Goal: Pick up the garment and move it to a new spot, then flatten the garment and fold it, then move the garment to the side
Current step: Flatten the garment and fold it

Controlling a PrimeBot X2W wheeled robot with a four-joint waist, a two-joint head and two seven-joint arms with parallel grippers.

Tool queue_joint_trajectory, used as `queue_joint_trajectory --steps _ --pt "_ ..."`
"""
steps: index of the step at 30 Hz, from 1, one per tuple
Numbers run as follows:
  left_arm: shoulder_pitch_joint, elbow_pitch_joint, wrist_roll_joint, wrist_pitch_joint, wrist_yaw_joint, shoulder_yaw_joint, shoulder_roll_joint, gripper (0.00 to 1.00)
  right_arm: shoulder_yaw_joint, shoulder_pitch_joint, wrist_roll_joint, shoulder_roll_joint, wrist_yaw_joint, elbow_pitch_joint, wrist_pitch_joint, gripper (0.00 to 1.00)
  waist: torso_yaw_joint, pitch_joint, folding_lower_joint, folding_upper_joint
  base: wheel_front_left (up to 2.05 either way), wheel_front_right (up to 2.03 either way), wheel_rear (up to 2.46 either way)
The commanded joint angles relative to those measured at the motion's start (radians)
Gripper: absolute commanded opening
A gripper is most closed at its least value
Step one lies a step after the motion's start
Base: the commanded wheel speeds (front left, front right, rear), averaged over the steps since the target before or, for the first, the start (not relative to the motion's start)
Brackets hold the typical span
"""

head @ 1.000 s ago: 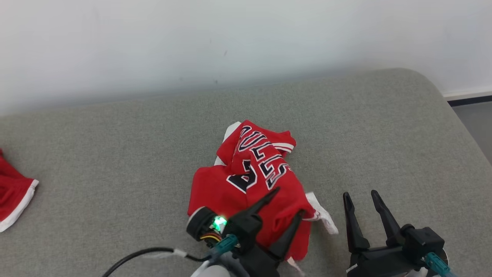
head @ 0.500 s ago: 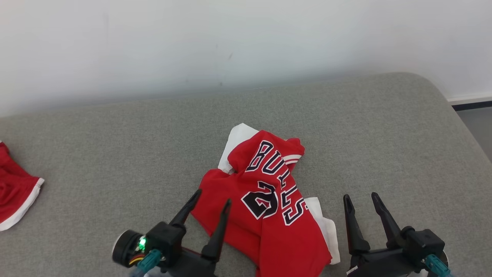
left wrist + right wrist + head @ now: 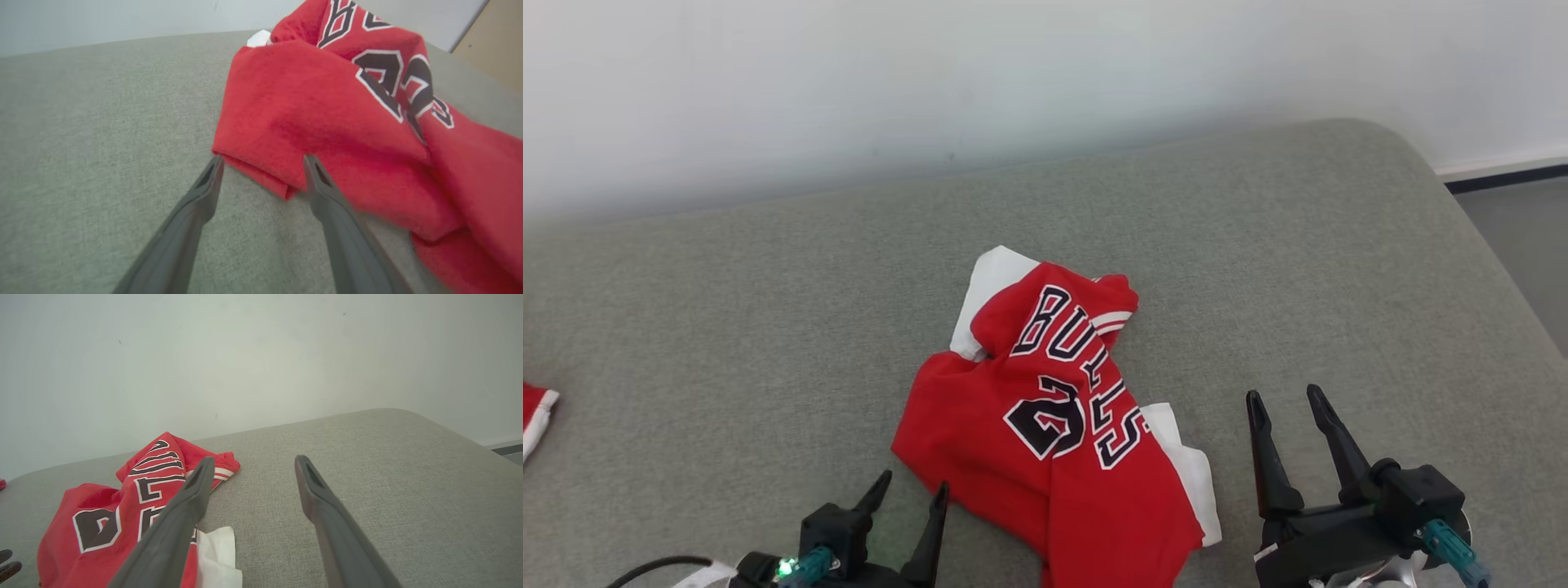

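On the grey cushion (image 3: 727, 327) before me, the jersey (image 3: 1045, 425) lies crumpled, lettering up. My left gripper (image 3: 914, 480) is spread wide and empty, tips just beside the jersey's near left hem. My right gripper (image 3: 1282, 394), equally wide and empty, hovers apart off its right side.

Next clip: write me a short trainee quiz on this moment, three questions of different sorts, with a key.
1. True or false: the left gripper grips the jersey.
2. The jersey lies: A) spread flat; B) crumpled on the cushion; C) neatly folded.
3. Fill in: the jaws of the right gripper stand ____.
Key: 1 false, the left gripper is open at the hem; 2 B; 3 open.
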Motion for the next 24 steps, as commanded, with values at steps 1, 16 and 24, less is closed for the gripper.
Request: queue_joint_trajectory --steps 1,16,24 --pt "-0.018 0.013 -0.002 -0.003 -0.003 -0.004 -0.005 1.00 0.003 -0.014 -0.001 -0.001 0.003 -0.003 -0.002 1.00 -0.018 0.014 0.0000 0.0000 0.00 0.00 0.00" --pt "-0.111 0.293 -0.007 -0.050 -0.079 -0.021 -0.068 0.00 -0.010 -0.010 0.006 -0.001 0.003 -0.005 -0.002 1.00 -0.044 0.020 0.0000 0.0000 0.00 0.00 0.00" --pt "-0.171 0.238 0.005 -0.074 -0.042 0.064 0.026 0.00 -0.020 0.006 0.011 -0.001 0.003 -0.008 -0.002 1.00 -0.003 0.008 0.0000 0.0000 0.00 0.00 0.00"
